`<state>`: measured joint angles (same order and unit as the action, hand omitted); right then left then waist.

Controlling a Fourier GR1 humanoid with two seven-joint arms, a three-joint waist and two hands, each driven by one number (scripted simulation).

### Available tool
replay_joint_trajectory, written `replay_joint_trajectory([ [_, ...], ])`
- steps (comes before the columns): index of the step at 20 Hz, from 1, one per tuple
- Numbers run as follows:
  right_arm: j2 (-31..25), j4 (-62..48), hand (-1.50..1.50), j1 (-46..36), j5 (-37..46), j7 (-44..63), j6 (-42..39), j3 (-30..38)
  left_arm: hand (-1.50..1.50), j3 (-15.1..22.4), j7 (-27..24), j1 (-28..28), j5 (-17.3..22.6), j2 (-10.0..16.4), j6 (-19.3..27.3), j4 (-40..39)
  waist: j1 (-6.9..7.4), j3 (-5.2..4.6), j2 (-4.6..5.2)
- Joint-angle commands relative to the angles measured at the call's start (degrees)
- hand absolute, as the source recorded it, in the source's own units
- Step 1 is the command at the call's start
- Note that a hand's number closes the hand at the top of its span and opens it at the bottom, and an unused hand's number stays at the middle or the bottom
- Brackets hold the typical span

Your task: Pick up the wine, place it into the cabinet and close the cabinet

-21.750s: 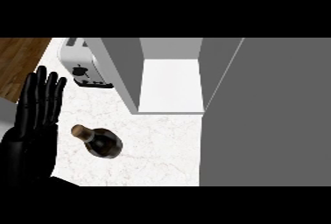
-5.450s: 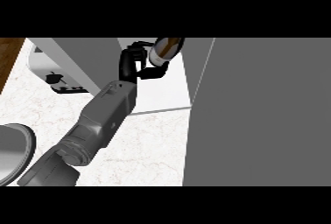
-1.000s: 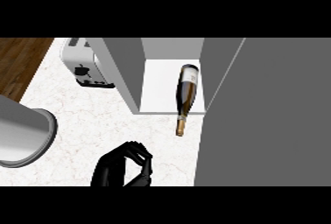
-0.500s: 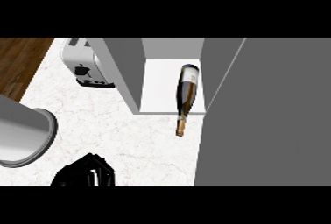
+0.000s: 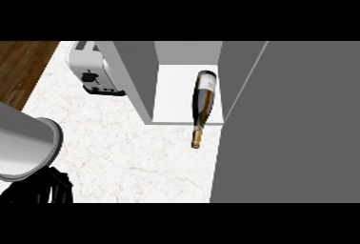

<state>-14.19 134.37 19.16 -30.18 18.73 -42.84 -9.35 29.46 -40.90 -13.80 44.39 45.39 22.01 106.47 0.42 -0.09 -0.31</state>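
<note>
**A:** Where is the wine (image 5: 204,102) now?

**B:** It lies on its side on the shelf (image 5: 172,95) inside the cabinet (image 5: 134,76), close to the right wall. Its neck points toward the table's near edge. The capped tip sticks out past the shelf's front lip and hangs over the table (image 5: 134,152).

**A:** So only the closing is left?

**B:** I'd say so. The cabinet door (image 5: 295,124), the big grey panel on the right, stands open. I reckon the overhanging neck is the catch, since a door swung shut could strike it. It seems wiser to nudge the bottle deeper first, pushing along its length so it doesn't roll, and only then bring the door round.

**A:** And the hands?

**B:** The left hand (image 5: 38,188) is a dark shape at the table's near left corner, just under the grey cylindrical object (image 5: 25,147). It is well apart from the bottle and holds nothing I can see. Whether it is spread or closed, I cannot tell. The right hand doesn't show.

**A:** Is anything else in the way?

**B:** A toaster (image 5: 95,71) sits toward the table's far left corner, just beside the cabinet's left wall and away from the door's side.
</note>
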Motion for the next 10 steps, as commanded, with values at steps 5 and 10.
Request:
replay_joint_trajectory([
  [5,4.1,10.5,1.50,-2.9,11.8,4.8,-0.2,-15.8,1.50,-9.5,-3.2,-6.4,5.9,6.5,-9.5,-2.3,0.28,-0.16,-0.82],
  [10,10.8,9.5,1.50,-8.7,18.9,10.7,5.8,-26.7,1.50,-10.8,-2.1,-7.2,6.8,7.6,-10.7,-1.1,-0.22,-0.22,-0.78],
])
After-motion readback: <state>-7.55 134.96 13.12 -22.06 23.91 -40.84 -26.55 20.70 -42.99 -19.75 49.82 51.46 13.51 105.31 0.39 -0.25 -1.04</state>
